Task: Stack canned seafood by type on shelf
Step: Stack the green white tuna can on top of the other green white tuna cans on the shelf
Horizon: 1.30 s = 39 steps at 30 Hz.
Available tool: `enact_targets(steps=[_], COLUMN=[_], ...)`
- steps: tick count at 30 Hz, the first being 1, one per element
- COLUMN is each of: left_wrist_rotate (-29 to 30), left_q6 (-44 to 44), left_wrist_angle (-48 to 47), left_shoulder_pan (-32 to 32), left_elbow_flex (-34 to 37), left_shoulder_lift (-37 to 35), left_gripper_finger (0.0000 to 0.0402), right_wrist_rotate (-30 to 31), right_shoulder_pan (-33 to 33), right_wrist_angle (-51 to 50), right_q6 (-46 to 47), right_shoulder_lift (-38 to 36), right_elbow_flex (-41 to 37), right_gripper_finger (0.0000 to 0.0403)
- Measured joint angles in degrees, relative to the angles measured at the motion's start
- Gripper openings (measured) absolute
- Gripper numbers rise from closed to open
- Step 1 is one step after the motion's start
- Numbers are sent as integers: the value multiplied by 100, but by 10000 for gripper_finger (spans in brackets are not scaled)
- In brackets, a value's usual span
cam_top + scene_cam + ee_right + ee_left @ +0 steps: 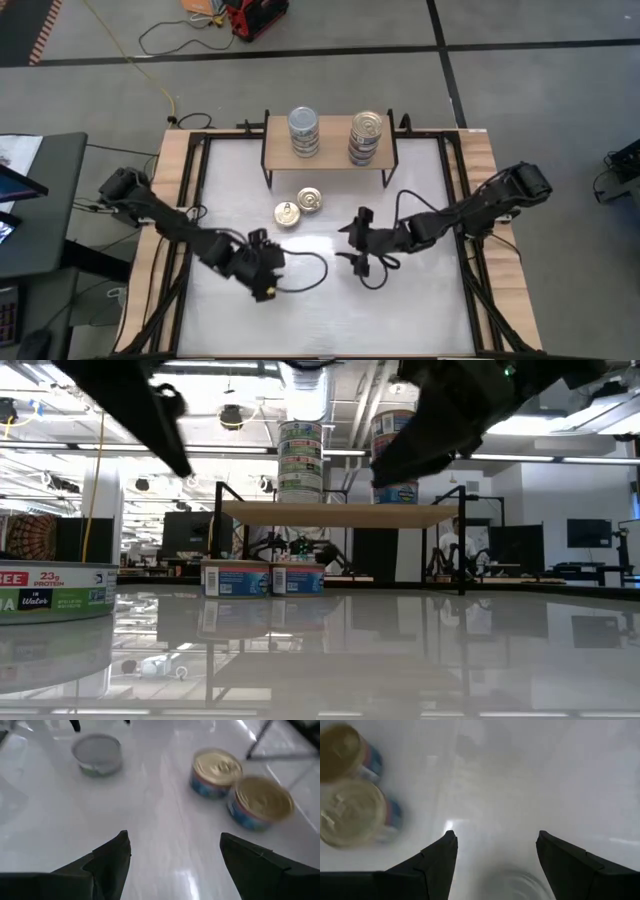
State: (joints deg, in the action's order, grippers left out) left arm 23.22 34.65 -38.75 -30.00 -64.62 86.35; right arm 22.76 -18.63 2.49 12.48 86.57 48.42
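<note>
Both claws hover low over white desk (400, 310), fingers spread, nothing held. Shelf (330, 156) already carries two stacks: silver-lid stack (304, 132) and gold-lid stack (366, 137). Two gold-lid tins (299, 207) sit touching on desk in front of shelf, between the claws and ahead of both. Both claws are about equally far from the pair, a short way off. One silver-lid tin (97, 754) lies apart beyond right claw (likely under left claw). Tins stand upright, round, no long axis to align.
</note>
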Motion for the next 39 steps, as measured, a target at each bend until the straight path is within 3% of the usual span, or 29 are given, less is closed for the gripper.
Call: enact_targets(steps=[6, 9, 17, 26, 33, 39], left_wrist_rotate=[-365, -407, 93, 152, 478, 916], left_q6=[1242, 1656, 2080, 2713, 2541, 1793], left_wrist_angle=[-386, -604, -751, -661, 231, 1330], left_shoulder_pan=[-628, -943, -1469, -1564, -1453, -994], left_elbow_flex=[0, 0, 190, 1097, 1631, 2103], left_shoulder_lift=[-4, -2, -2, 2, 2, -11], left_gripper_finger=[258, 258, 258, 258, 258, 258], right_wrist_rotate=[152, 151, 149, 142, 141, 137], right_shoulder_pan=[-167, -161, -216, -313, -315, -352], right_wrist_angle=[486, 459, 840, 1059, 1083, 1240], right_q6=[-526, -234, -461, -543, -541, -543], right_shoulder_lift=[-74, -27, 161, 297, 305, 305], right_elbow_flex=[14, 13, 9, 11, 9, 9], right_gripper_finger=[329, 329, 329, 329, 329, 329])
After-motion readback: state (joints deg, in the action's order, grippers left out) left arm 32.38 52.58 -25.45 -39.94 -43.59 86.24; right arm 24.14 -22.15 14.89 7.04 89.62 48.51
